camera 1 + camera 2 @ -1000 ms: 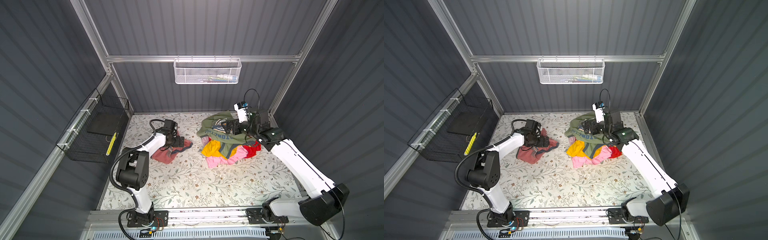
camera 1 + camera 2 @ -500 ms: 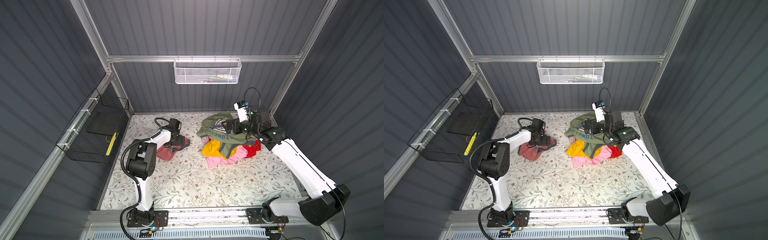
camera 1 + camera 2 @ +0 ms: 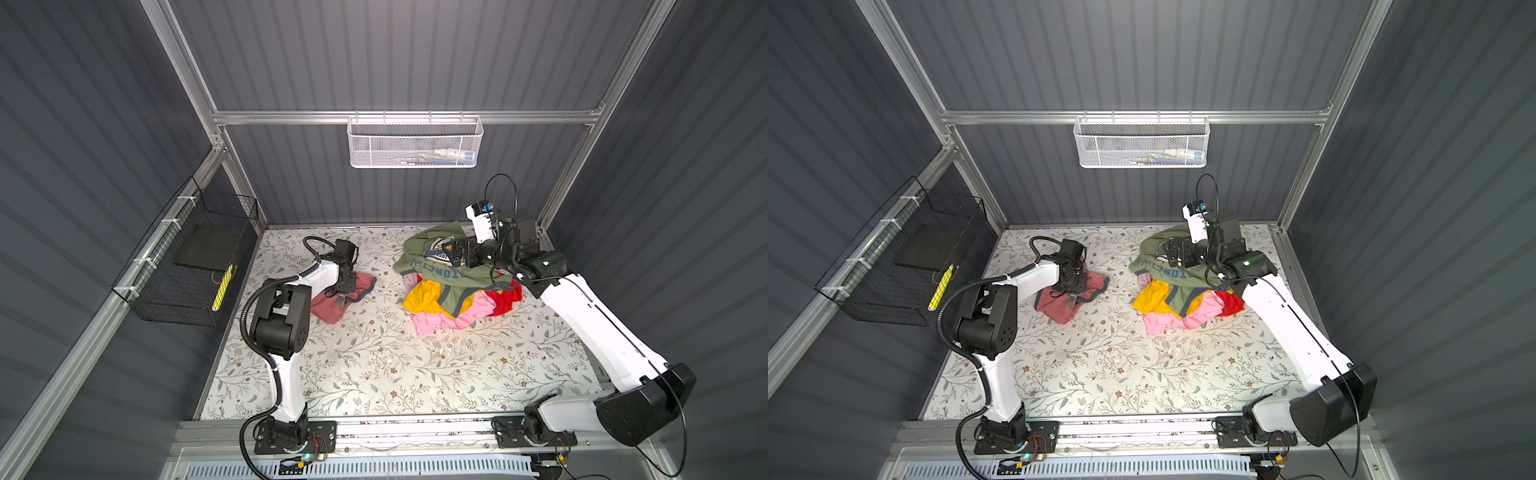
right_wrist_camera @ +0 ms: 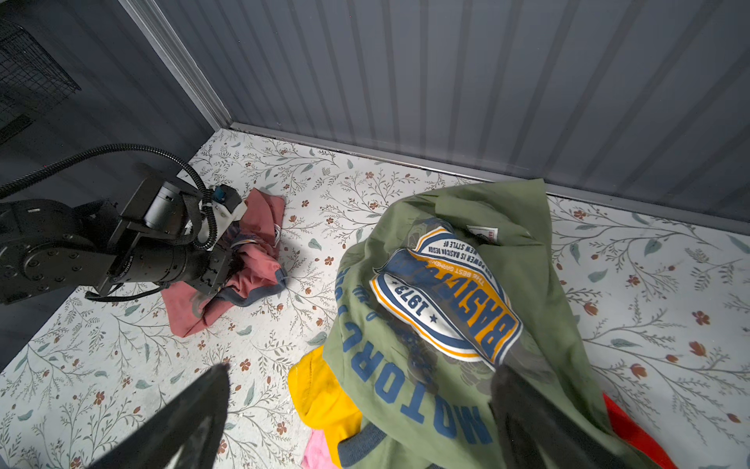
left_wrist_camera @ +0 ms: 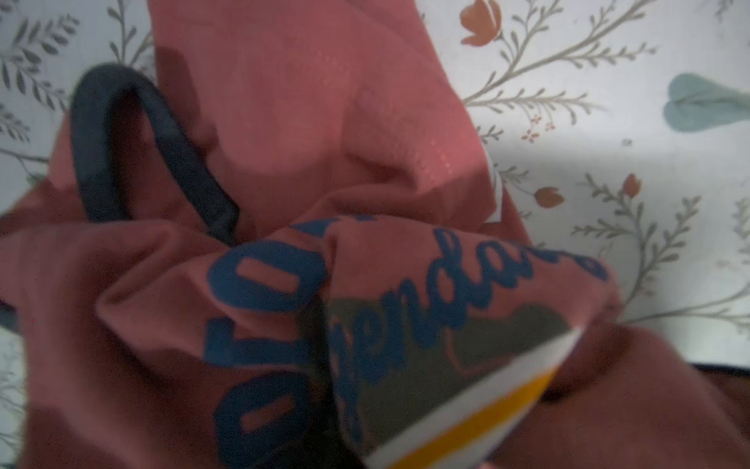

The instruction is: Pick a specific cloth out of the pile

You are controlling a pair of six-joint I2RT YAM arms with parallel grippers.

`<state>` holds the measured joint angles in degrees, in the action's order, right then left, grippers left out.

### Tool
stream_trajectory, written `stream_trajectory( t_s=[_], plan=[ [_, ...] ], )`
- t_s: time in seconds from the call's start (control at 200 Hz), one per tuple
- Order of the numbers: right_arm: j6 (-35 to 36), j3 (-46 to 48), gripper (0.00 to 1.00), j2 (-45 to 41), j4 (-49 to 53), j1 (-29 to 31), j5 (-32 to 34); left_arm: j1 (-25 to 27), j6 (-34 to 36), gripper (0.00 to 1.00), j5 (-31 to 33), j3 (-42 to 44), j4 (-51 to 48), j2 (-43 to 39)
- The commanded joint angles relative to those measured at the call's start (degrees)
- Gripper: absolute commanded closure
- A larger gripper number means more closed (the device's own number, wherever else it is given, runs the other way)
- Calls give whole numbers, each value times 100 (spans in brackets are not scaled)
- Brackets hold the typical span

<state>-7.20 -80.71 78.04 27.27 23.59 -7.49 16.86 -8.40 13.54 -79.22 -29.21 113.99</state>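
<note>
Left of the pile of bright garments (image 3: 457, 291), the salmon-pink blue-lettered T-shirt (image 3: 328, 309) still lies on the floral worktop (image 3: 374, 365), where the left gripper (image 3: 340, 294), wide before, now pinches its fabric while the right gripper (image 3: 451, 254) stays wide.

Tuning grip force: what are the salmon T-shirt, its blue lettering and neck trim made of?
Salmon T-shirt: soft matte knit, probably cotton jersey; fine weave texture, loose folds. Blue lettering: flat printed ink, creasing with fabric. Neck trim: thicker blue-grey band, likely ribbed knit; blurred.
</note>
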Motion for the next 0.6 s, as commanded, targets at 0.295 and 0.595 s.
stream_trajectory(
  t_s=[0.295, 0.595],
  plan=[
    [117, 202, 1, -304, -238, -30, -387, 65, 353, 100, -135, 27, -222, -757],
    [93, 231, 1, -265, -283, -30, -942, 63, 540, 100, -54, -447, -331, -1261]
  ],
)
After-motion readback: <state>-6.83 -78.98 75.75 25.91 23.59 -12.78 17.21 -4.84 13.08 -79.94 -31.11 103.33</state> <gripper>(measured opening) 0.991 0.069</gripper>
